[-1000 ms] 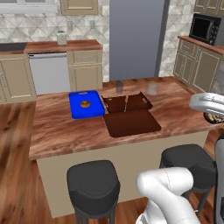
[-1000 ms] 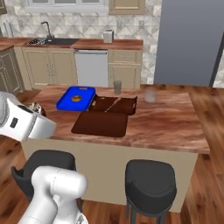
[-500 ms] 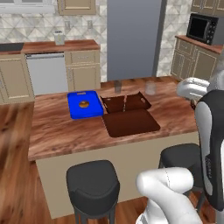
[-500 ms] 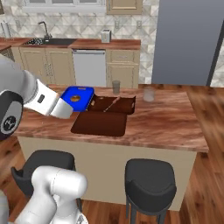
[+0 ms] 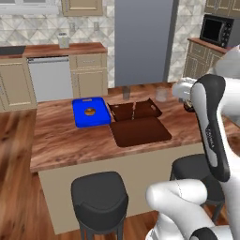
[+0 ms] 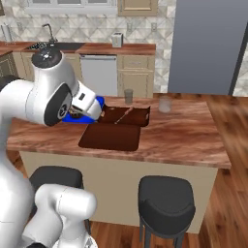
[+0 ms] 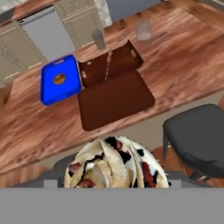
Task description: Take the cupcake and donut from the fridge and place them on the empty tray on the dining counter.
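Cream-swirled cupcake (image 7: 116,166) sits close below the camera; flat dark brown tray (image 7: 114,99) lies bare on the wood-plank worktop (image 7: 183,57).

I get even, soft rendered light — no glare, faint shadows under the stools (image 5: 99,197). Everything looks slightly soft and low-resolution; the dining counter (image 6: 184,140) grain smears — edges show no warping.

The arm (image 5: 212,126) is glossy white, rounded links (smooth, tube-like) joined by dark grey bands.
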